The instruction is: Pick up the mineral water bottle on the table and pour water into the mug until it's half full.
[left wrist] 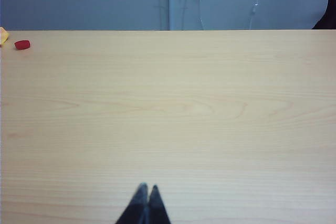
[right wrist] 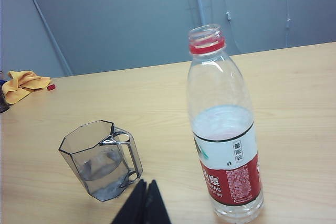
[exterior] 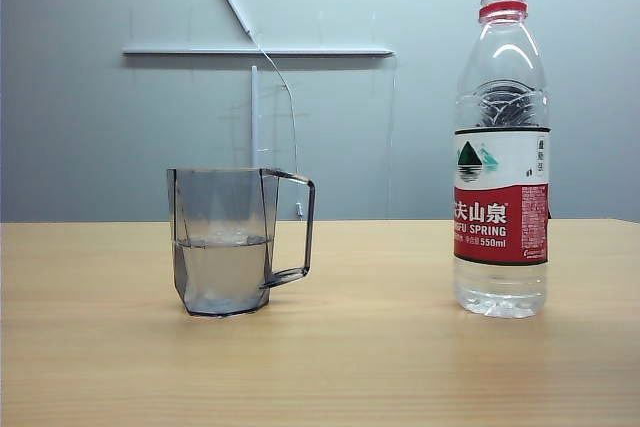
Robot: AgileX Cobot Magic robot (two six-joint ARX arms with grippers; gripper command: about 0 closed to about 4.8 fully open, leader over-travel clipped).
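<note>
**Bottle upright beside my right jaws, mug already holding water**

Closest to the lens in the right wrist view, my right gripper [right wrist: 146, 203] shows its 2 jaws pressed together, holding nothing, hovering over the surface [right wrist: 294, 103] between the mug [right wrist: 101, 160] and the mineral water bottle [right wrist: 226, 124]. That bottle stands upright, long axis vertical, cap off, red neck ring on top, just to one side of my tips; the mug sits just to the other side, handle turned toward the jaws.

From the exterior view the bottle [exterior: 501, 152] stands on the right, the mug [exterior: 232, 242] left of centre, the 2 well apart with bare wood between. Water [exterior: 222, 269] reaches roughly the mug's middle, so I judge the pour is done or nearly so.

My left gripper [left wrist: 145, 205] is also closed and empty, over open surface with neither task thing in its sight. A small red cap [left wrist: 22, 44] and a yellow cloth [right wrist: 23, 85] lie far off near the back edge.

If more were needed, my right arm is plainly nearer, and the jaws must part first
</note>
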